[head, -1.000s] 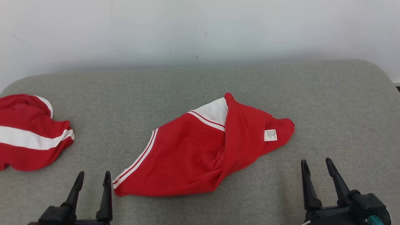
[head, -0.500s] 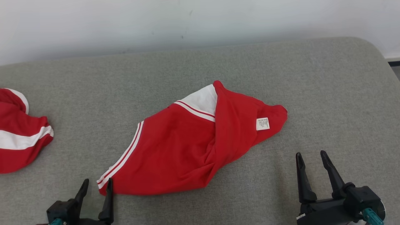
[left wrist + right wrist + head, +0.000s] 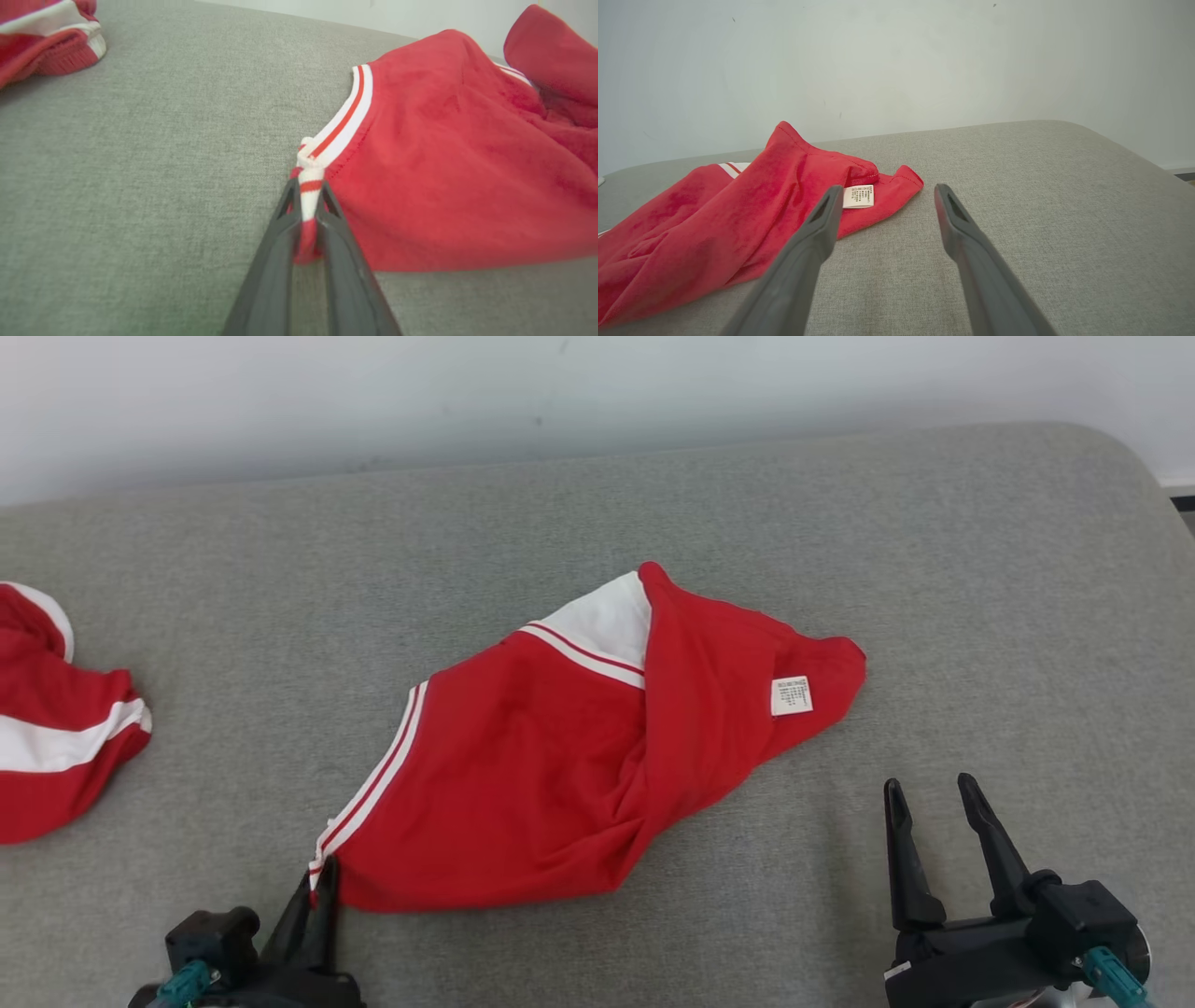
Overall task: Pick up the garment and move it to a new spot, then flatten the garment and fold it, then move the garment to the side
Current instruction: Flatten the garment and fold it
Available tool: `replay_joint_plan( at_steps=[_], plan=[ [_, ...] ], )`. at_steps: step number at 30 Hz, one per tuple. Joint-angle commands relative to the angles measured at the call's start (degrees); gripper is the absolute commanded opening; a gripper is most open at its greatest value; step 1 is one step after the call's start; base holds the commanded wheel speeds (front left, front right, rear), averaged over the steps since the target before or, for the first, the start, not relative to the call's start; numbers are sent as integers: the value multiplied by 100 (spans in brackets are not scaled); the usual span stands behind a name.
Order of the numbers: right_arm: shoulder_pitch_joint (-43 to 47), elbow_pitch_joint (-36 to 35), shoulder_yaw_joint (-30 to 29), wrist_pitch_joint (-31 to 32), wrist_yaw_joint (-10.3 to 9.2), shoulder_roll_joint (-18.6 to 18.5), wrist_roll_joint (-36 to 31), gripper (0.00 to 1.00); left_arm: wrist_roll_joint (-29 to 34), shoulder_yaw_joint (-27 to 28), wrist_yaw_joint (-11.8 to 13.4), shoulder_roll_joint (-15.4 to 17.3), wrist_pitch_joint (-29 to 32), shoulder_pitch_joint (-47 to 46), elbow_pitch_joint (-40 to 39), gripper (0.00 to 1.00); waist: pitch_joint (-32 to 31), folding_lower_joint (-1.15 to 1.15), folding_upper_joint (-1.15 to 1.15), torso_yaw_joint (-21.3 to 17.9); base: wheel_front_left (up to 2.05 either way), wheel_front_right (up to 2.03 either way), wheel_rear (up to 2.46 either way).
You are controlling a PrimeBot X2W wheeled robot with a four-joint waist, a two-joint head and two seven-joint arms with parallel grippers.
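A crumpled red garment (image 3: 560,775) of soft cloth, edged with white-and-red striped trim, lies in the middle of the head view on a broad grey woven-fabric surface (image 3: 980,616). It stretches from the lower left of centre up towards the right, one red flap folded across a white panel near its top. A small white printed care label (image 3: 792,695) shows on its right-hand lobe.

At the lower left of that view the left gripper (image 3: 320,875), with its two long dark fingers, has drawn them nearly together on the garment's lowest left corner. The left wrist view makes this plain: the striped trim is bunched and pinched between the two fingertips, rising out of the narrow gap, while the rest of the cloth lies on the surface to the right of the frame.

At the lower right of the head view the right gripper (image 3: 931,784) stands with its fingers spread wide, holding nothing, apart from the garment's right edge. In its own wrist view the label sits just beside the left finger, behind it.

A second red garment with a broad white band (image 3: 56,747) lies heaped at the far left edge, well apart. A pale plain wall (image 3: 560,392) runs across the top.
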Motion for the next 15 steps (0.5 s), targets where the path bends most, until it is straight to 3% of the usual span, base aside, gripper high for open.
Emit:
replay_joint_plan(
  at_steps=[1,8,15],
  plan=[
    [-37,1,-6,-2,-13,8,-47,100,0,-10,10,31,-5,-40,-52,0,-15,-1,0,68,0,0,0],
    [85,84,-31,-2,-13,18,72,100,77,-273,9,74,-5,224,-884,0,-199,-1,0,451,0,0,0],
    [174,153,-111,-2,-13,29,167,100,128,-784,9,321,-3,694,-1964,0,-354,-1,0,896,0,0,0]
  ],
)
